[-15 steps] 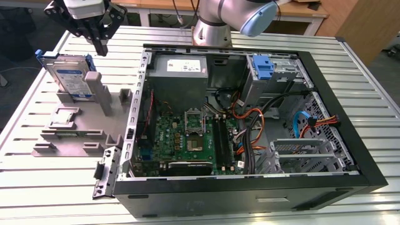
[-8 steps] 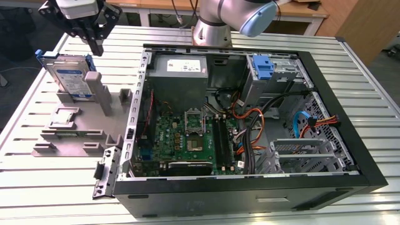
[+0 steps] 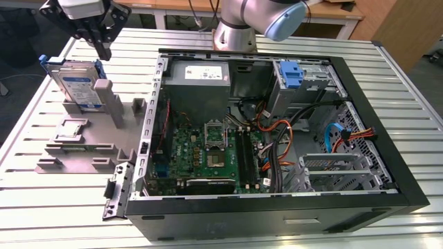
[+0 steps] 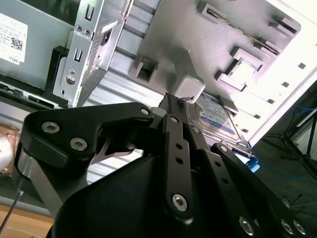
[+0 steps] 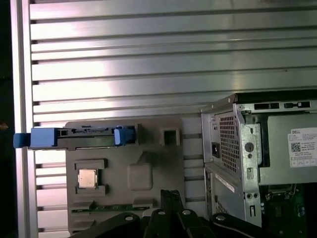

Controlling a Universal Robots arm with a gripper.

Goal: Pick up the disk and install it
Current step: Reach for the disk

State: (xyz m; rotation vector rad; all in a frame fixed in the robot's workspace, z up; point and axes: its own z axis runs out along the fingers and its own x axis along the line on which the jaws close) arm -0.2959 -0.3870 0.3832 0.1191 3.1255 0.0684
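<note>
My gripper (image 3: 103, 52) hangs above the disk (image 3: 74, 85). Its 2 fingers are pressed together with nothing between them. The disk stands on its edge in a grey stand (image 3: 76, 155) on the table (image 3: 41, 218), outside the computer case (image 3: 387, 171).

I think closed fingers like these would bump the top of the disk on the way down. They cannot fit around it until they part. 1 grey post (image 3: 105, 96) stands right beside the disk's face. A finger could hit the post and push the disk crooked.

A little further along the stand lies 1 small square chip (image 3: 71, 129), which I must not touch. Further off is the open case. It has a blue bracket (image 3: 293, 72) at its back, and orange cables (image 3: 277, 129) that could catch on the disk.
</note>
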